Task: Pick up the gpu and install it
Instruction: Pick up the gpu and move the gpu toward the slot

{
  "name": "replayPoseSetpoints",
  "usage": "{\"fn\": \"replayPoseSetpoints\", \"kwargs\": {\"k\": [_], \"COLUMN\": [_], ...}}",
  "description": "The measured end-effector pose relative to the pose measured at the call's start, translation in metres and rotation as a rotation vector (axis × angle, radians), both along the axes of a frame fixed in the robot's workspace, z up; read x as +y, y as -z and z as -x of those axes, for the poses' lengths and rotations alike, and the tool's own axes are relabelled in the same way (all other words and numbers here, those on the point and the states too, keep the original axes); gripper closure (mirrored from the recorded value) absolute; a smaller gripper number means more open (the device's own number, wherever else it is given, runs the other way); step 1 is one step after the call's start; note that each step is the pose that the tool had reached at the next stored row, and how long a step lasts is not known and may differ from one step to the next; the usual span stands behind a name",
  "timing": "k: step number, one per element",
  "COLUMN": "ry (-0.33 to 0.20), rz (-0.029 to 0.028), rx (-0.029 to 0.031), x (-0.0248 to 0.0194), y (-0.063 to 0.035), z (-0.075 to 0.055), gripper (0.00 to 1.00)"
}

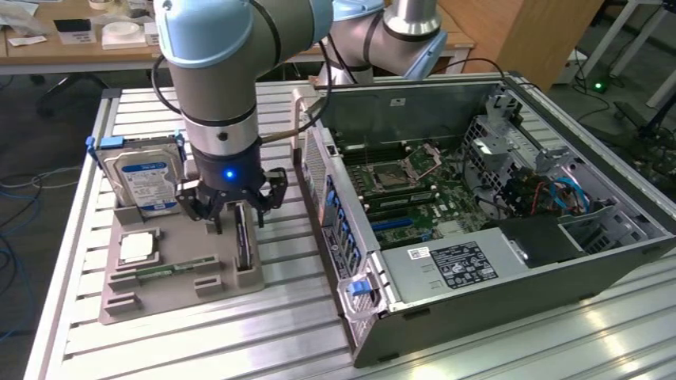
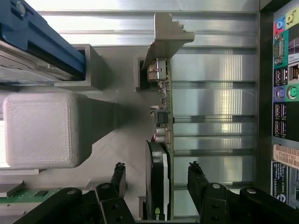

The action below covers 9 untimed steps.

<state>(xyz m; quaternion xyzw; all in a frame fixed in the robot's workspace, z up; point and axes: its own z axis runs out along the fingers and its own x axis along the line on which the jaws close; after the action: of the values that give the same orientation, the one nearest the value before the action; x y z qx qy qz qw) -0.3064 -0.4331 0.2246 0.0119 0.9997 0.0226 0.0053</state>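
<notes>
**Jaws wide around the gpu in its holder**

The gpu [image 1: 244,252] stands on its thin edge in a slot of the gray holder [image 1: 180,299] on the bench [image 1: 211,348]. In the exterior view its long side runs from 12 o'clock to 6 o'clock. It sits at 9 o'clock from the open computer case [image 1: 476,310]. The gripper [image 1: 239,223] is low over the card. Its jaws are spread apart, one on each side, with a wide gap. The hard drive [image 1: 148,178] stands at 10 o'clock from the gpu.
</notes>
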Motion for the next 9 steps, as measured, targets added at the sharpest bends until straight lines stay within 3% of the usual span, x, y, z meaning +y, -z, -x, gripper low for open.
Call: {"fn": "replayPoseSetpoints", "kwargs": {"k": [9], "ry": [0.000], "rz": [-0.0003], "rx": [-0.0002], "x": [0.0001], "y": [0.0034], "z": [0.0000], "gripper": [0.35]}}
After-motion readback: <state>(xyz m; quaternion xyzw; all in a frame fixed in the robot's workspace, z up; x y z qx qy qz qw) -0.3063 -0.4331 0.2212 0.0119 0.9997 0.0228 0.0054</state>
